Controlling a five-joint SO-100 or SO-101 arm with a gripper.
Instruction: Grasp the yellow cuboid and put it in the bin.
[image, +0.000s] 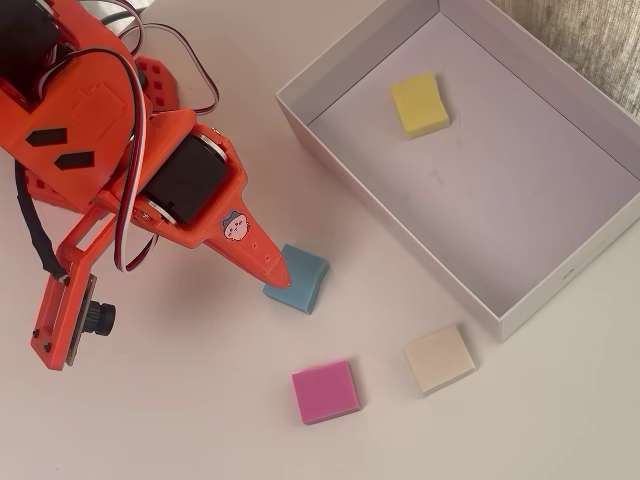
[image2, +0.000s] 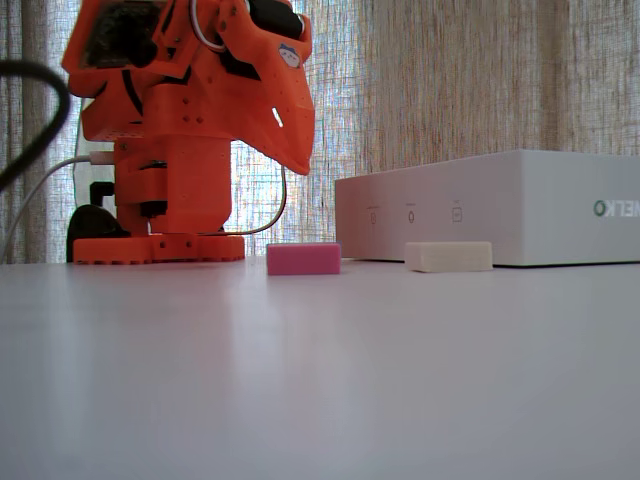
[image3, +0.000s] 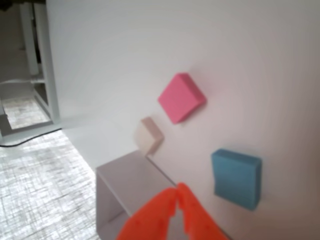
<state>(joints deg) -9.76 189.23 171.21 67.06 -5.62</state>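
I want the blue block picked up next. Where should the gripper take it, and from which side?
Probably from above, closing on two opposite side faces: the blue block lies flat on the table, its thin sides free all round.

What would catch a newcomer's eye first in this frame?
The bright orange arm fills the upper left of the overhead view, its gripper closed to a point above the blue block's near edge. Next comes the big white bin at the upper right, with the yellow cuboid already lying on its floor near the far end. The pink block and the cream block sit loose on the table below the bin.
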